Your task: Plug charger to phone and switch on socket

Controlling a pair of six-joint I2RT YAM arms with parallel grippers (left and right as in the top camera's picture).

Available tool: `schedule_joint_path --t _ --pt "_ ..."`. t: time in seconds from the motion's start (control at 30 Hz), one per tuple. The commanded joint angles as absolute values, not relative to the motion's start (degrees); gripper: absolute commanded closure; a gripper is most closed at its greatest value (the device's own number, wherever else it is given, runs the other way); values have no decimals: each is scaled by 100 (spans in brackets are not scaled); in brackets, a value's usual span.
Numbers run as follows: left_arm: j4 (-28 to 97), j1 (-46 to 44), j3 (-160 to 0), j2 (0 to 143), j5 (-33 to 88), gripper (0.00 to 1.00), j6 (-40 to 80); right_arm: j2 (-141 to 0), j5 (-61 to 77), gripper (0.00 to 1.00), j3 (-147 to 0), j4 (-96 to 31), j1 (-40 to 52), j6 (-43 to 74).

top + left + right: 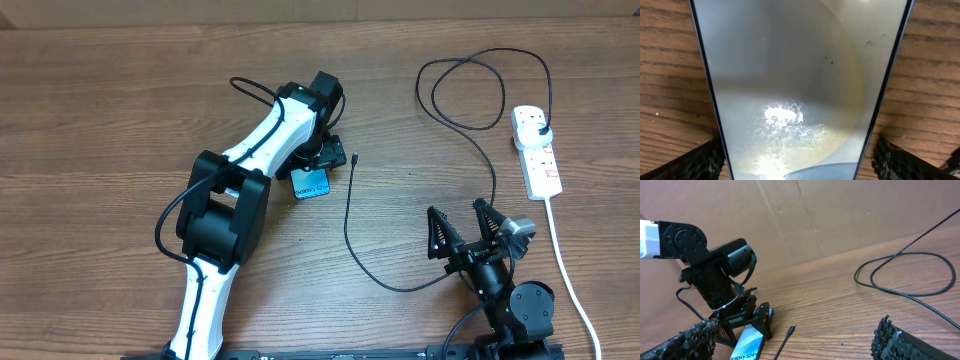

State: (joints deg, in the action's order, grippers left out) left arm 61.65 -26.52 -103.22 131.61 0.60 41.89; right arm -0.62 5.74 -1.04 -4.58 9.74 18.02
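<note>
The phone (311, 184) lies flat on the table with its blue screen up. It fills the left wrist view (790, 75). My left gripper (318, 163) straddles its far end, one finger on each side (795, 157), with a small gap at the right finger. The charger (347, 225) is a thin black cable. Its tip (354, 158) lies loose just right of the phone, also seen in the right wrist view (790, 329). Its plug (540, 129) sits in the white socket strip (538, 160). My right gripper (463, 224) is open and empty near the front.
The cable loops at the back (465, 90) and sweeps across the middle to the front (400, 288). The strip's white lead (565, 265) runs down the right side past my right arm. A cardboard wall (840, 215) stands behind the table.
</note>
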Motion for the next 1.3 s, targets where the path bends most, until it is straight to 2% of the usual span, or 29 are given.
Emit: schedule_joint_path --t 0.0,0.77,1.27 --pt "6086 -2552 -10322 13378 -110 0 4289 -16 563 0 -45 -438 930 1820" --pt "5850 -2471 -9883 13378 -143 1 4222 -16 565 0 -45 -438 930 1820" --pt "5850 -2471 -9824 13378 -126 16 4219 -16 563 0 -45 -438 930 1820"
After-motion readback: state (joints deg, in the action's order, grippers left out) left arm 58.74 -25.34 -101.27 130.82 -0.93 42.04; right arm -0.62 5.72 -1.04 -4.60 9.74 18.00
